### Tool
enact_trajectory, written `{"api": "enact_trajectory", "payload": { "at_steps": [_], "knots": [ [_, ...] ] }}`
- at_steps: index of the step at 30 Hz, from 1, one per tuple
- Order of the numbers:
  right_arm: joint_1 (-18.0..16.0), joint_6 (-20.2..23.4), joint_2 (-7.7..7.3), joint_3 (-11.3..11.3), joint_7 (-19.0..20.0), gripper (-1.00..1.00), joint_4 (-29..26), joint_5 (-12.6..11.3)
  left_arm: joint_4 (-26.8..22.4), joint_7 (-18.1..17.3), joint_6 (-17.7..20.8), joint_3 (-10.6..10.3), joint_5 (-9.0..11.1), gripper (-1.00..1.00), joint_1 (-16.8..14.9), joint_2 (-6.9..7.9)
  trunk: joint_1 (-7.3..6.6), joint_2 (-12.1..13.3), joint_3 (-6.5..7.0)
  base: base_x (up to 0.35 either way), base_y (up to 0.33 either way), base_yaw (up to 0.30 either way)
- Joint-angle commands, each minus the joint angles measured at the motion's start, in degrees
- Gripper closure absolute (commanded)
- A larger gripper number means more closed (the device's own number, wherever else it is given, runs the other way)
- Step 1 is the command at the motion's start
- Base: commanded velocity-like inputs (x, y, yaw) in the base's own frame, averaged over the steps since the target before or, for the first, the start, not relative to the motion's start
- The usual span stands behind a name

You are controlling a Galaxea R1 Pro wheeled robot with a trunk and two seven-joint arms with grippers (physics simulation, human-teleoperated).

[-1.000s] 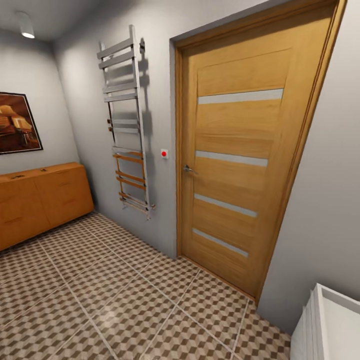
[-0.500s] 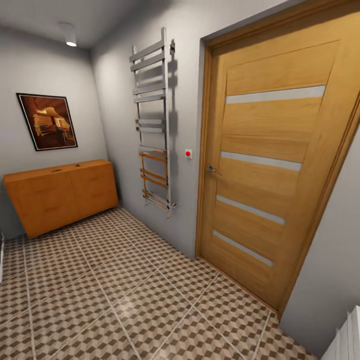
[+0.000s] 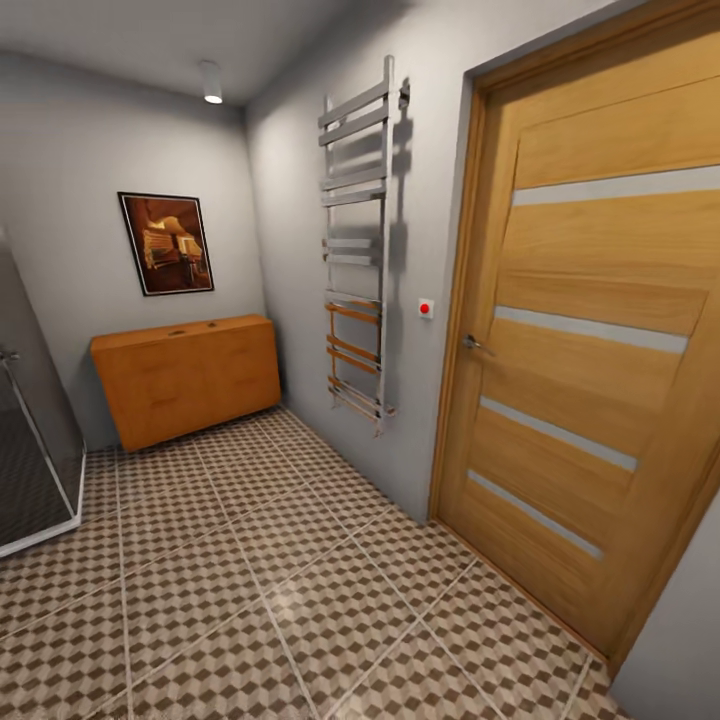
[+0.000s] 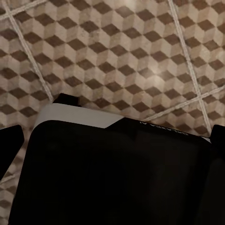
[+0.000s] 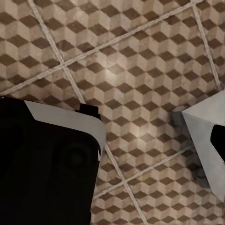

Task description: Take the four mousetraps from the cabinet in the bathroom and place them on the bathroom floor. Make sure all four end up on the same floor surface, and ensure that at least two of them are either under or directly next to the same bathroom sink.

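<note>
Cabinet [image 3: 188, 376] w/ the mousetraps sits shut at approx 10 o'clock across the bathroom floor [image 3: 300, 590], none out yet, so all four still to fetch; can't tell either gripper's state.

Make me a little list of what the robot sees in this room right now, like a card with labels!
room: bathroom with grey walls
floor: bathroom floor, cube-patterned tiles with pale grout
cabinet: orange-brown wooden cabinet against the far wall, drawers shut
above cabinet: framed picture
right wall: chrome towel rail, small red button, wooden door shut
left edge: glass shower enclosure
ceiling: round lamp, lit
mousetraps: too small to pick out from here
</note>
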Motion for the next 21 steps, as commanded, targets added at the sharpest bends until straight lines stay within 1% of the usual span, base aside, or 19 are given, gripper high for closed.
{"api": "enact_trajectory", "payload": {
  "at_steps": [1, 21],
  "knots": [
    [-0.08, -0.24, 0.02, 0.16, -0.33, -1.00, 0.19, 0.54, 0.02, 0.23, -0.15, -0.48, 0.33, -1.00, -0.04, -0.02, 0.01, -0.06, -0.08, 0.000, 0.000, 0.300],
    [-0.08, -0.21, 0.02, 0.19, -0.34, -1.00, 0.19, 0.54, -0.01, 0.30, -0.09, -0.48, 0.33, -1.00, -0.04, -0.11, 0.01, -0.06, -0.08, 0.000, 0.000, 0.300]
  ]
}}
